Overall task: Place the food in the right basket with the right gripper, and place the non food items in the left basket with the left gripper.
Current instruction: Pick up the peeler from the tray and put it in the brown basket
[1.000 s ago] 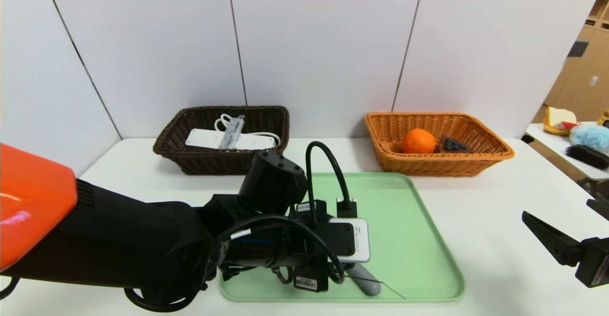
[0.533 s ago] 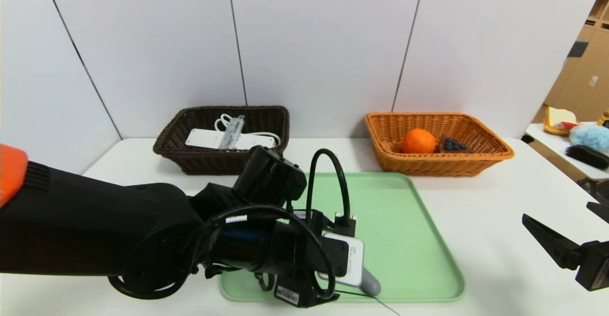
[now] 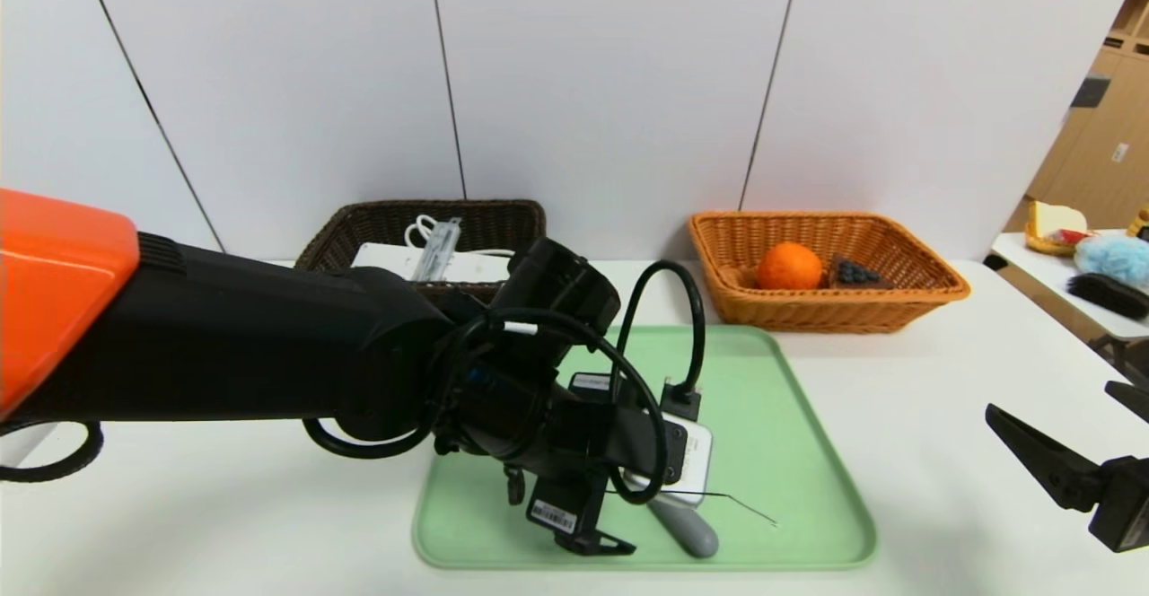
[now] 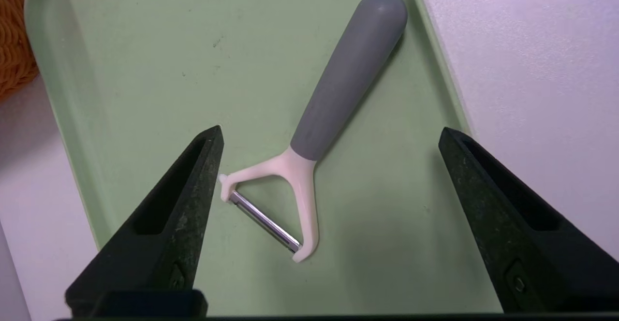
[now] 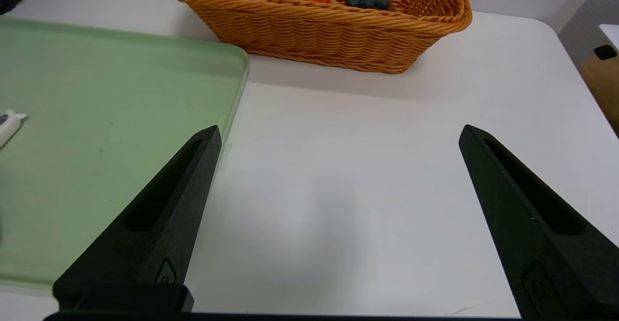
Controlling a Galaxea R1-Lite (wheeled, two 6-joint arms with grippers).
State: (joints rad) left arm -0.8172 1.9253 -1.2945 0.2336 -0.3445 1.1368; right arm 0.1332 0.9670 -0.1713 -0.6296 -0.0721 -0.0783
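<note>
Left gripper spread wide over peeler — grey handle runs diagonally between the fingers — right gripper released, parked.

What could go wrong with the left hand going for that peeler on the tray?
1. The peeler lies flat and diagonal on the green tray, and the open left hand is not squared to its handle; closing could skid or spin it.
2. Its grey handle end sits near the tray rim, so a descending fingertip may catch the rim.
3. The thin blade end near the other fingertip offers a poor grip.
</note>
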